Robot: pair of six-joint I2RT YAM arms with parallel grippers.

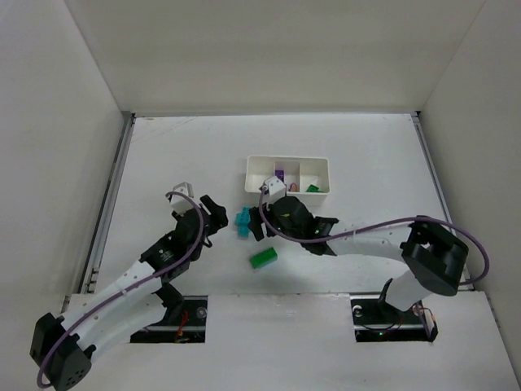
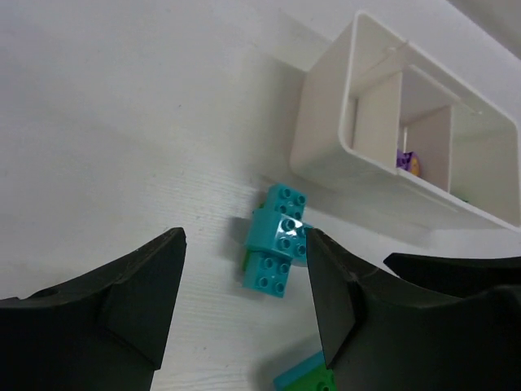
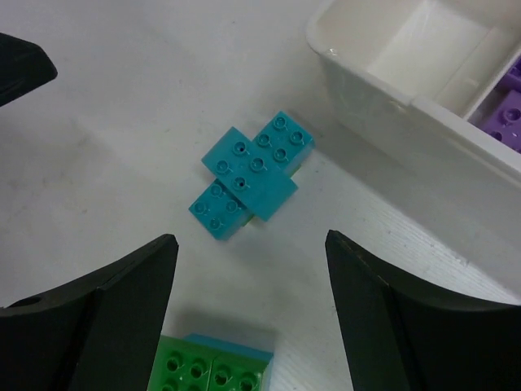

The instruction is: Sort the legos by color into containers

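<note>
Edges: white walls (image 1: 73,122) are closing in the white table (image 1: 163,155) on its left, far and right sides.
Open room: bare surface is stretching wide to the left of the low white plastic tray (image 1: 252,181) and beyond it.
Left arm: it is reaching diagonally inward, and the left gripper (image 2: 242,240) is hovering with jaws spread, gripping nothing.
Right arm: it is bending leftward across the middle, and the right gripper (image 3: 251,240) is hanging with jaws wide apart and empty.
Task thing: a cluster of stacked teal plastic bricks (image 3: 252,173) is lying on the table between both grippers, near the tray's corner.
Around: a green plastic brick (image 1: 263,258) is lying nearer the bases; a purple brick (image 1: 280,175) is sitting in the middle compartment.
</note>
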